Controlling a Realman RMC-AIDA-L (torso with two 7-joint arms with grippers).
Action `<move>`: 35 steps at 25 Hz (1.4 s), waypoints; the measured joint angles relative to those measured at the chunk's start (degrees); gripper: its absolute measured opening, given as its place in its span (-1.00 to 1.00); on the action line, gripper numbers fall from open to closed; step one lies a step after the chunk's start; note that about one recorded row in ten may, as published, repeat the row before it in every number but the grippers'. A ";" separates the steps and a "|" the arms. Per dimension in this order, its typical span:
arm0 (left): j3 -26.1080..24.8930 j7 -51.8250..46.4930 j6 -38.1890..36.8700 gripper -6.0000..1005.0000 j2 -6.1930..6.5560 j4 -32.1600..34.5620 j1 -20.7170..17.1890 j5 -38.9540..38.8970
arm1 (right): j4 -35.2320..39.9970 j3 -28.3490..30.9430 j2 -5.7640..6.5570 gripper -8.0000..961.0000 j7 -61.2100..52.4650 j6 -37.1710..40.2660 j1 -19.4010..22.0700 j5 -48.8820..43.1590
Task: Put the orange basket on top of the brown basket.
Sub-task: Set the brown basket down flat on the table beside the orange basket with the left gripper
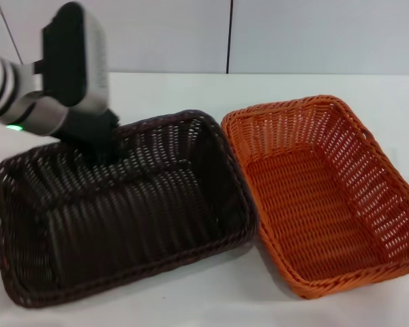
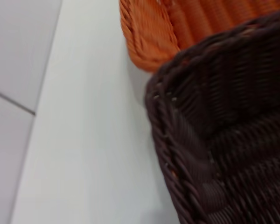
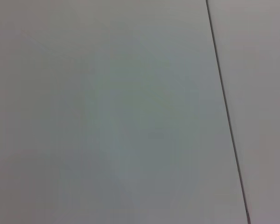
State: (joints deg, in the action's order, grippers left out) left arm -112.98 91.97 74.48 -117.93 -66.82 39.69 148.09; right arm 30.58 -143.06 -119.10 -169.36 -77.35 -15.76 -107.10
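The brown basket (image 1: 123, 211) sits on the white table at the left, open side up. The orange basket (image 1: 320, 191) sits beside it at the right, their rims touching or nearly so. My left gripper (image 1: 99, 146) reaches down onto the far rim of the brown basket, about midway along it. The left wrist view shows a corner of the brown basket's braided rim (image 2: 177, 135) up close, with a corner of the orange basket (image 2: 149, 32) beyond it. My right gripper is out of view.
The white table (image 1: 191, 88) runs back to a pale panelled wall (image 1: 293, 34). The right wrist view shows only the pale wall (image 3: 107, 112) with a dark seam. Bare table shows in front of both baskets.
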 joint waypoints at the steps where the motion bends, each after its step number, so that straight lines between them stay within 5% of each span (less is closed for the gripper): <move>1: 0.00 0.00 0.00 -0.39 0.00 0.00 0.00 0.00 | 0.00 0.00 0.00 0.40 0.00 0.00 0.00 0.00; 9: 2.45 3.37 -8.92 -0.38 -0.12 6.36 3.62 -3.61 | -0.35 0.15 0.10 0.39 0.00 -0.02 -0.68 -0.65; 26: 10.02 3.37 -18.71 -0.37 -0.56 8.73 2.99 -16.10 | -0.33 0.00 0.19 0.38 0.18 0.49 -0.59 -0.68; 35: 14.42 2.97 -21.19 0.05 -0.55 7.99 2.45 -18.48 | 0.00 -1.09 0.11 0.37 0.18 0.12 -0.04 -0.74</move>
State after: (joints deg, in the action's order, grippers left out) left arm -98.57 94.94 53.29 -118.47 -58.83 42.13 129.61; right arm 30.58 -144.15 -118.99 -169.18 -77.23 -15.80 -107.84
